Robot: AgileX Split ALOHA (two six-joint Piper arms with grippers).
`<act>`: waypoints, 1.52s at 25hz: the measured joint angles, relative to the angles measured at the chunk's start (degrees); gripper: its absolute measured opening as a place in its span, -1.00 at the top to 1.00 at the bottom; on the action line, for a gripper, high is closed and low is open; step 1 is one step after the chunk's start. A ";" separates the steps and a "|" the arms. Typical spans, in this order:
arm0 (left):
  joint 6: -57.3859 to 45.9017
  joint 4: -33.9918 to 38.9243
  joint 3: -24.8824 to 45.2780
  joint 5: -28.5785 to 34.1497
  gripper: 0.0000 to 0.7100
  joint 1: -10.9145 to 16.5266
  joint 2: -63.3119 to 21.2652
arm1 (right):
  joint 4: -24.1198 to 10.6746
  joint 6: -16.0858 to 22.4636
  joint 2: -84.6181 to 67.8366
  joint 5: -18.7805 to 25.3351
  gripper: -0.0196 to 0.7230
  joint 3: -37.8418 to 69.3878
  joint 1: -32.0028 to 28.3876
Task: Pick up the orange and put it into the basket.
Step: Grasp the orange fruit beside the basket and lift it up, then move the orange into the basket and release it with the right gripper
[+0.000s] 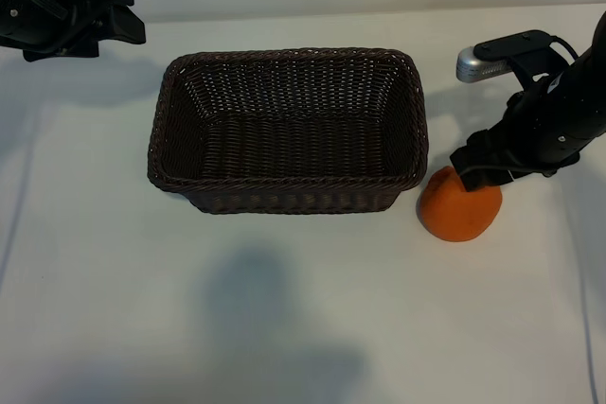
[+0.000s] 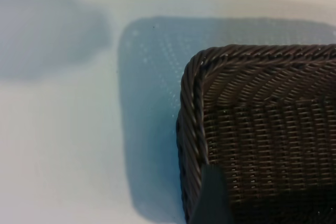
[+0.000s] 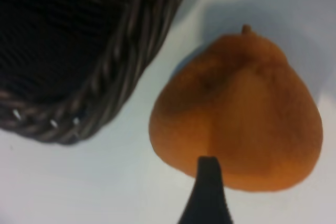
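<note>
The orange (image 1: 461,210) lies directly beneath the right end effector (image 1: 481,173), whose wide-spread fingers point steeply down beside the basket (image 1: 284,191).

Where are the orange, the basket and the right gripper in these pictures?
orange (image 1: 461,213): exterior view, front of the fruit, below the gripper.
basket (image 1: 284,185): exterior view, near braided rim.
right gripper (image 1: 485,169): exterior view, at its tips, open over the orange's top.

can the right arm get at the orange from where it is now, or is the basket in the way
Probably yes. The right gripper is open and hangs right over the orange, which lies on the table just beside the basket, outside its rim. Nothing sits between the fingers and the fruit.
</note>
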 joint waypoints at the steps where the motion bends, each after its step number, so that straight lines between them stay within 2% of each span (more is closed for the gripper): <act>1: 0.00 0.00 0.00 0.00 -0.66 0.00 0.00 | 0.30 -0.13 0.00 -0.43 -0.54 0.04 0.18; 4: 0.00 0.00 0.00 0.00 -0.66 0.00 0.00 | 1.72 -0.88 0.00 -1.28 -0.54 0.04 0.85; 17: 0.36 0.00 0.00 0.00 -0.66 0.00 0.00 | 1.66 -1.69 6.67 -4.94 -0.51 0.04 3.40; 20: 0.41 0.00 0.00 0.00 -0.66 0.00 0.00 | 1.53 -1.71 6.82 -5.78 -0.25 0.04 3.40; 24: 0.41 0.00 0.00 0.00 -0.66 0.00 0.00 | 1.39 -1.46 6.82 -6.15 0.54 0.04 3.40; 26: 0.41 0.00 0.00 0.00 -0.66 0.00 0.00 | 1.39 -1.16 6.82 -6.36 0.77 0.04 3.40; 33: 0.41 0.00 0.00 0.00 -0.66 0.00 0.00 | 0.32 0.56 6.67 -6.41 0.82 0.04 3.40; 38: 0.41 0.00 0.00 0.00 -0.66 0.00 0.00 | -4.64 4.40 3.52 -5.64 0.82 -0.40 3.40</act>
